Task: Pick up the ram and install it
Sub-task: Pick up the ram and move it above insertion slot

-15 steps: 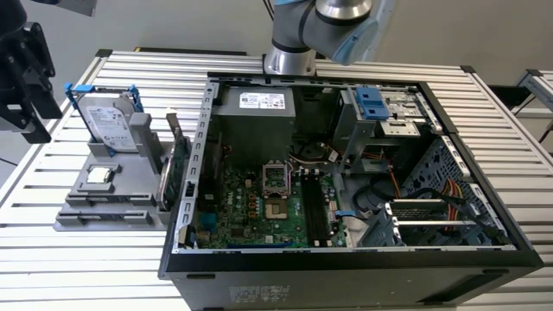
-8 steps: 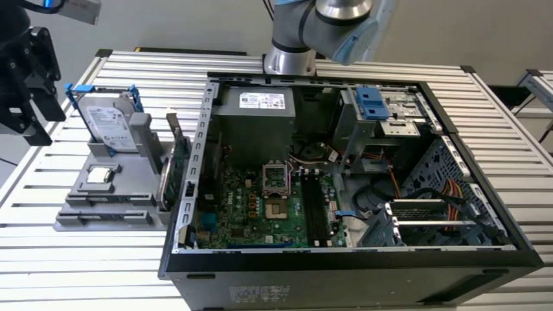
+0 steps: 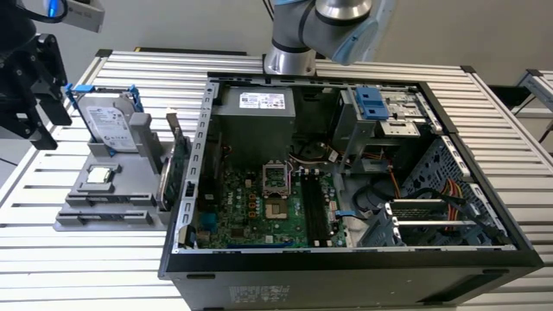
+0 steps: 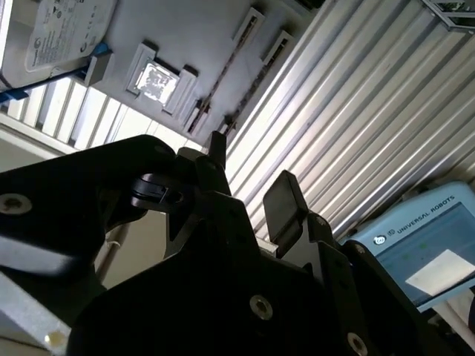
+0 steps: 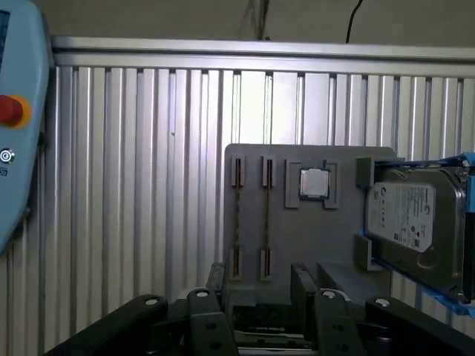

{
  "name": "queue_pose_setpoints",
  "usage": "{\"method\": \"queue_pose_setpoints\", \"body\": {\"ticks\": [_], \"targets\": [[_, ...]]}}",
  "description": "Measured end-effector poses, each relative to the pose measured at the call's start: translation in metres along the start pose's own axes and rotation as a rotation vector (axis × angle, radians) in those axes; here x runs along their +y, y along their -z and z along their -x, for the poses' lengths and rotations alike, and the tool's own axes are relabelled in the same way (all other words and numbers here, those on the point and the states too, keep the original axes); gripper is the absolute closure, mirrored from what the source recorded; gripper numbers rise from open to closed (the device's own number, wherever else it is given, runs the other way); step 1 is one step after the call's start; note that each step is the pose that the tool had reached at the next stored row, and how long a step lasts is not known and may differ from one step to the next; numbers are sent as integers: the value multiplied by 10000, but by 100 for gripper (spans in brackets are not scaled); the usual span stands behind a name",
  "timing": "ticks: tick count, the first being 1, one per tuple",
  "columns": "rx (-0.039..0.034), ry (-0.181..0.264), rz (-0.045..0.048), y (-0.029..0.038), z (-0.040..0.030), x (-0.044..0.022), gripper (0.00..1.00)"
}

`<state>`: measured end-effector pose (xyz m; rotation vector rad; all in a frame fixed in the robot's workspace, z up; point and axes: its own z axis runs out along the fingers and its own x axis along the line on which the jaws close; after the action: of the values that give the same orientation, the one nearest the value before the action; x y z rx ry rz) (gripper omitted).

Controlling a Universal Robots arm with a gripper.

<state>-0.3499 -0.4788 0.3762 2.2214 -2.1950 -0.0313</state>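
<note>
Two thin dark ram sticks [image 5: 237, 215] [image 5: 266, 215] stand on edge in slots of a grey holder [image 5: 297, 237]. In the second wrist view they show as two narrow lines [image 4: 223, 78] [image 4: 256, 74]. My gripper [image 5: 260, 293] is open and hangs above the holder, clear of the sticks, with nothing between its black fingers [image 4: 282, 200]. In the exterior view the gripper [image 3: 39, 97] hangs at the far left, above the holder [image 3: 112, 217].
The holder also carries a silver processor chip [image 5: 314, 183], a hard drive [image 5: 412, 222] in blue rails, and a green card [image 3: 177, 168]. The open computer case [image 3: 346, 259] with its motherboard [image 3: 268, 207] lies on the slatted table [image 5: 148, 185]. A teach pendant [image 5: 15, 126] lies nearby.
</note>
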Motion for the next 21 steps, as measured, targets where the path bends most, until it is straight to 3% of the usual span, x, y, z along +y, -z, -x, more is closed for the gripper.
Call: {"method": "queue_pose_setpoints", "body": {"ticks": [2, 9, 21], "targets": [[0, 1, -59, -19, 0, -1, 0], [5, -1, -95, -65, 15, -2, 0], [136, -6, -94, -119, 33, -3, 0]]}}
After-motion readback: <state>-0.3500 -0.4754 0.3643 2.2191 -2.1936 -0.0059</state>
